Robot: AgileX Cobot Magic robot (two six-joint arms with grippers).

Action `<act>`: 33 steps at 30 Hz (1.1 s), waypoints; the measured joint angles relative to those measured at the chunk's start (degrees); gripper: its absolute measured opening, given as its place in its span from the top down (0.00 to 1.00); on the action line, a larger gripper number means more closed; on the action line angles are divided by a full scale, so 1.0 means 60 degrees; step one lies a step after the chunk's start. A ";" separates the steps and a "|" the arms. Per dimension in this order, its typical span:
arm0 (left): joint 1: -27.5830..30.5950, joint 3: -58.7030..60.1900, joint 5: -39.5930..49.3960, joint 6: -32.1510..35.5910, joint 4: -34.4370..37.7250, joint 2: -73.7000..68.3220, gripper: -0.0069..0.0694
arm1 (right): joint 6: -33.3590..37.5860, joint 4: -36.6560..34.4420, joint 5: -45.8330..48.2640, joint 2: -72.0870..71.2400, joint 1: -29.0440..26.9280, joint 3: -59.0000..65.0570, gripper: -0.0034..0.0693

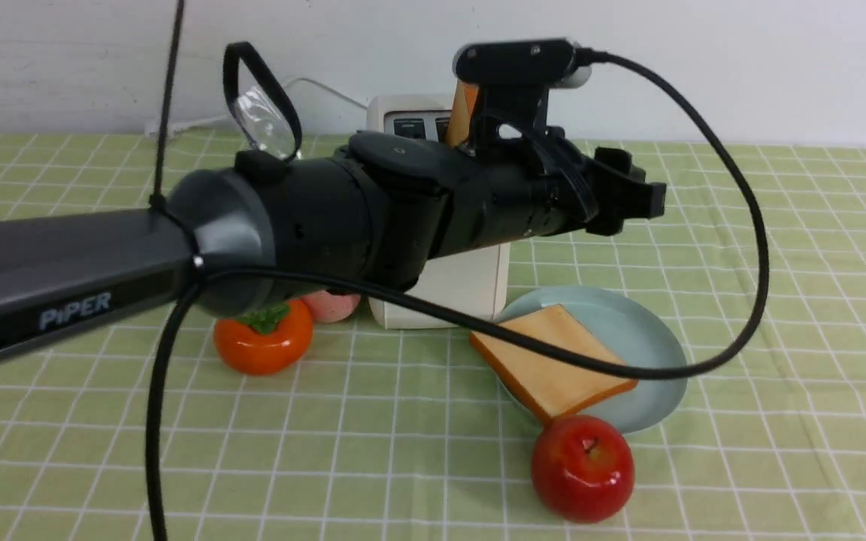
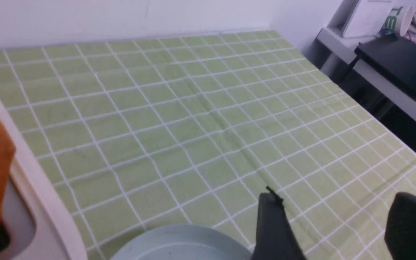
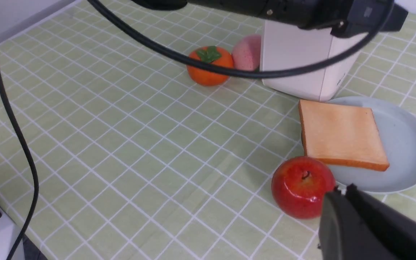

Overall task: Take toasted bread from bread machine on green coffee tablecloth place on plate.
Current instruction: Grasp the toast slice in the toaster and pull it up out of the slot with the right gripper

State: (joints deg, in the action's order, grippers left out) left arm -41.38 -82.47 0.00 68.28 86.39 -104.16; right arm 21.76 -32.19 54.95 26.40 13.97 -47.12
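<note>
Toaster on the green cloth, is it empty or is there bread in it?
Not empty: a toast slice sticks up out of the toaster.

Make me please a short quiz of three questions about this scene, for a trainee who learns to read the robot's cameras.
1. How many slices of toasted bread lie on the plate?
2. The left gripper is: A) shut on a slice; B) open and empty; C) shut on the plate's rim.
3. True or false: a second slice stands in the toaster.

Key: 1. One, partly over the rim. 2. B. 3. True.
</note>
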 joint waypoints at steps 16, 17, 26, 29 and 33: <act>-0.0278 0.3353 -0.1560 0.1801 0.0664 0.5533 0.93 | 0.0000 0.0000 0.0227 0.0277 0.0000 0.0000 0.93; -0.0278 0.3538 -0.1614 0.1832 0.0695 0.5711 0.93 | 0.0000 0.0000 0.0227 0.0303 0.0000 0.0000 0.93; -0.0278 0.7212 -0.2207 0.3104 0.2212 1.0474 0.93 | 0.0000 0.0000 0.0258 0.2739 0.0000 -0.0837 0.93; -0.0278 0.7990 -0.2227 0.3104 0.2247 1.1632 0.93 | 0.0009 -0.0098 0.0250 0.3518 0.0000 -0.1272 0.93; -0.0278 0.9277 -0.2201 0.3104 0.2280 1.3444 0.93 | 0.0257 -0.0796 0.0133 0.4998 0.0010 -0.2364 0.93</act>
State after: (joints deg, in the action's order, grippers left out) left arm -43.05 -26.81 -13.21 86.90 100.07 -23.49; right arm 23.31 -36.97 55.75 56.39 14.03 -61.31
